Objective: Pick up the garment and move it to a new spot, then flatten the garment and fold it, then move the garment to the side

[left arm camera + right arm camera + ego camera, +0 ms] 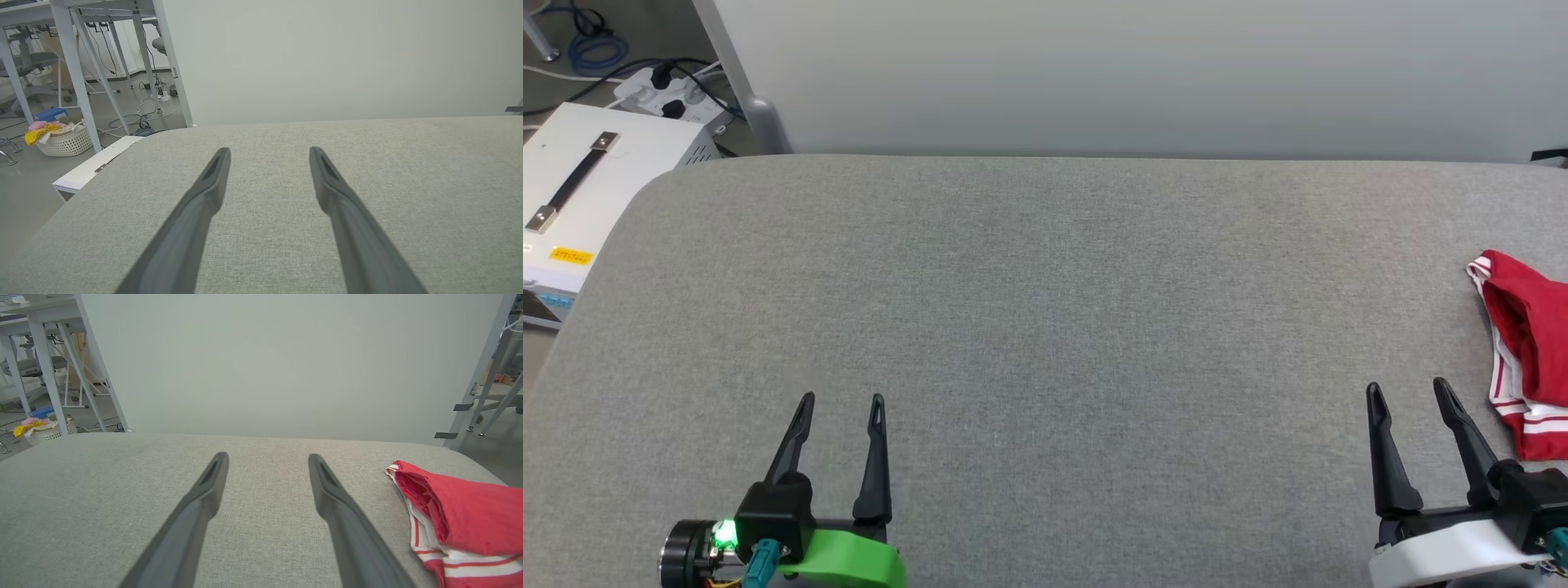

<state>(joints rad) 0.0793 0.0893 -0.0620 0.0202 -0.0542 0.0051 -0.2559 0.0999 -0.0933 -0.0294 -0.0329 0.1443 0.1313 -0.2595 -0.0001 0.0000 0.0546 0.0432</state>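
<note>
The left claw (841, 400) hovers over the near left of the grey counter (1045, 269), fingers spread wide with nothing between them. The right claw (1406, 385) stands just as wide and empty at the near right, just beside the garment (1531, 343), which lies folded toward the counter's right end. It looks light, soft and limp (likely to sag and drag when lifted), so the striped trim or a raised fold seems the best pinch. Its right part is cut off; lettering cannot be made out.

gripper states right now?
left gripper: open, empty.
right gripper: open, empty; red shirt lies just to its right, not touching it.
</note>
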